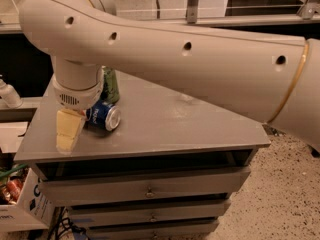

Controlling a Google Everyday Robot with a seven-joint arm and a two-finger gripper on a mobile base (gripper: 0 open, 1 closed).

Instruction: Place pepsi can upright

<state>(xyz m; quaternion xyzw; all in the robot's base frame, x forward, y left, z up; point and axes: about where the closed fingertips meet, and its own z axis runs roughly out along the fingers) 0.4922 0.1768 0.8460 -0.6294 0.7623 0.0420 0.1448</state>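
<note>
The pepsi can [103, 117] is dark blue with white lettering. It lies on its side on the grey cabinet top [165, 129], silver end facing front right. My gripper [67, 132] hangs from the wide white arm [165, 54] just left of the can, its pale yellow tip low over the top near the left front edge. It is beside the can, not around it.
A green can [111, 84] stands upright just behind the pepsi can. The arm hides most of the back of the top. Drawers [150, 188] sit below the top. A white bottle [8, 94] and a cardboard box [22, 208] are at the left.
</note>
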